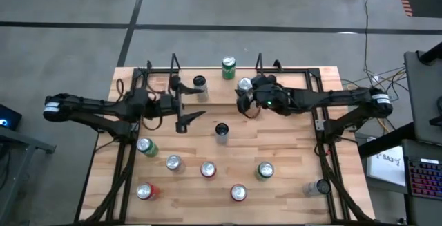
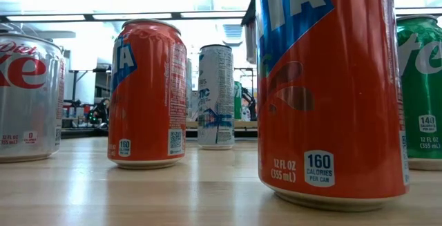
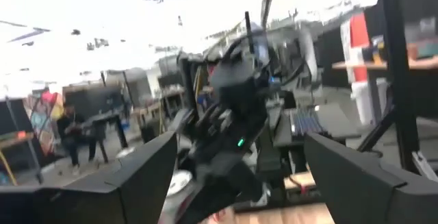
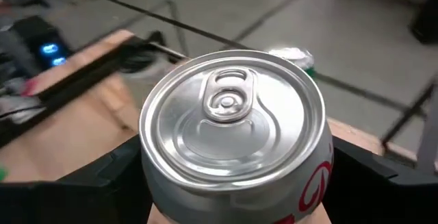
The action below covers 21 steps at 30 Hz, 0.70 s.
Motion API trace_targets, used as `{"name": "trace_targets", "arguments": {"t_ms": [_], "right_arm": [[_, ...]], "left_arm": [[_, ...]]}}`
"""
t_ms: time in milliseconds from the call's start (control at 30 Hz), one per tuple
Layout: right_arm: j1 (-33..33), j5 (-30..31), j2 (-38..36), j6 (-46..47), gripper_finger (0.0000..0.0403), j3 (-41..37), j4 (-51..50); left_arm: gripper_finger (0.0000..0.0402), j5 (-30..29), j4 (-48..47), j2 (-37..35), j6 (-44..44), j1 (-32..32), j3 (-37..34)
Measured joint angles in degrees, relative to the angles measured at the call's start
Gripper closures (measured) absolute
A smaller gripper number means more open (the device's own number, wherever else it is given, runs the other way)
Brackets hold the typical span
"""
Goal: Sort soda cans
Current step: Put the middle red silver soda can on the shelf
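My right gripper (image 1: 243, 93) is at the table's far middle, shut on a silver soda can (image 4: 233, 114) with red lettering, whose silver top (image 1: 244, 84) faces up. My left gripper (image 1: 185, 106) hangs left of it above the table, open with nothing between its fingers (image 3: 239, 176); its wrist view looks at the right arm. Other soda cans stand upright on their bases: a green one (image 1: 228, 67) and a silver one (image 1: 199, 84) with a dark top far, a tall one (image 1: 221, 130) in the middle, and several red, green and silver ones (image 1: 208, 170) near. My right gripper pinches the silver can between its two fingers, one on each opposite side of the can's wall (image 4: 154, 183), just below the top rim. The fingers come from the table's right side, slanting a little down. The can's base is clear of the table.
Black rails (image 1: 304, 70) frame the wooden table (image 1: 290, 150) at the far, left and right sides. One more can (image 1: 318, 186) stands by the right rail. In the low view two orange cans (image 2: 324, 88), a silver one (image 2: 27, 98) and a green one (image 2: 421, 91) stand close to the near edge.
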Motion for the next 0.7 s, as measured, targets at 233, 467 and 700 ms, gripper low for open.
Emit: {"name": "trace_targets", "arguments": {"t_ms": [233, 467, 700], "right_arm": [[-0.9, 3.4, 6.6, 7.9, 0.01, 0.0, -1.2], [-1.1, 9.7, 10.6, 12.7, 0.01, 0.0, -0.2], [-1.0, 10.8, 13.5, 13.0, 0.01, 0.0, 6.4]], "left_arm": [[0.0098, -0.5, 10.5, -3.1, 0.8, 0.1, -8.7], [0.0098, -0.4, 11.0, -5.4, 0.5, 0.1, -9.6], [0.0098, -0.4, 10.6, -5.9, 0.5, 0.0, -9.7]]}}
